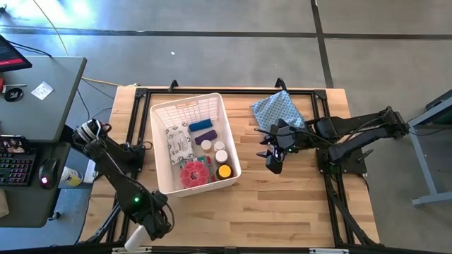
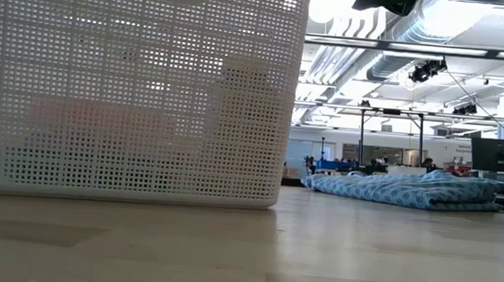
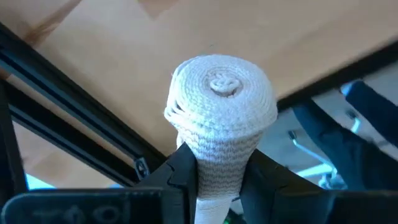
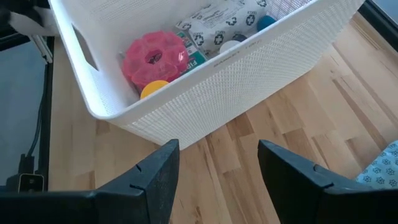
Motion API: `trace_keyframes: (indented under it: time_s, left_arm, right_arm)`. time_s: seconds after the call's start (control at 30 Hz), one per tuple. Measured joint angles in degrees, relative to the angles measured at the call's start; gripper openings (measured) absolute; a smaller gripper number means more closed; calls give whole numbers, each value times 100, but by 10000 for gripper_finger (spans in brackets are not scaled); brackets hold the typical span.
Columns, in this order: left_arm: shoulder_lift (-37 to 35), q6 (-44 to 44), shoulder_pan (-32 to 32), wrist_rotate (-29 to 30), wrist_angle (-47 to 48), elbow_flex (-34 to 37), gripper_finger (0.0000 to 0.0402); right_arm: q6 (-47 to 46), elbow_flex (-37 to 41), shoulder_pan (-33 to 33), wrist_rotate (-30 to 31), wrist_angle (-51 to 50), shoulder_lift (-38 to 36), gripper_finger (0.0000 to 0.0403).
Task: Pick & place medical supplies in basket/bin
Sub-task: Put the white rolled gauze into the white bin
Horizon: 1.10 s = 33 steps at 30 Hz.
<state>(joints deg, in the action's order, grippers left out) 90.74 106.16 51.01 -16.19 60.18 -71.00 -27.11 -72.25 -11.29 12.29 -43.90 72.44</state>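
Note:
The white lattice bin (image 1: 187, 102) (image 2: 131, 88) (image 4: 249, 68) stands on the table left of centre. In it lie a red disc (image 1: 192, 173) (image 4: 152, 56), a yellow-capped bottle (image 1: 224, 171), white-capped jars (image 1: 221, 155), printed packets (image 1: 180, 141) (image 4: 224, 28), and purple (image 1: 201, 125) and blue (image 1: 206, 135) cylinders. My right gripper (image 1: 272, 161) (image 4: 214, 171) is open above bare wood just right of the bin. My left gripper (image 1: 145, 233) (image 3: 219, 180) is at the table's near-left corner, shut on a white bandage roll (image 3: 221, 106). My left gripper pinches the white bandage roll between its two fingers (image 3: 180, 174), by the roll's back part (image 3: 217, 165). The roll lies across the fingers and sticks out sideways, its coiled end face (image 3: 222, 84) turned toward the wrist camera. It is lifted clear of the table.
A blue patterned cloth (image 1: 279, 109) (image 2: 409, 187) (image 4: 382, 168) lies bunched at the table's far right. Black frame rails (image 1: 332, 176) run along the table's edges. Bare wood lies between bin and cloth and along the near edge. A desk with a keyboard (image 1: 14, 169) stands to the left.

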Motion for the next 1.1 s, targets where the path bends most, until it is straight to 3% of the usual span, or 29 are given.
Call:
trace_keyframes:
  time_s: [0.37, 0.63, 0.8, 0.93, 1.1]
  left_arm:
    - [0, -1794, -1, 837, 816, -2487, 127]
    - [1, -2875, -635, 2706, 2169, -4797, 128]
    - [-15, -3838, -1491, 3822, 2963, -6015, 128]
    - [-63, -4680, -2431, 4100, 2993, -6273, 128]
    - [-70, -5605, -3479, 3780, 2985, -6037, 128]
  right_arm:
    - [11, 0, 1, -1, 2, 0, 209]
    - [11, 0, 1, 0, 37, 0, 209]
    - [0, 0, 2, 68, 93, 0, 209]
    - [-271, 0, 1, 81, 89, 0, 209]
    - [-520, 0, 0, 83, 89, 0, 209]
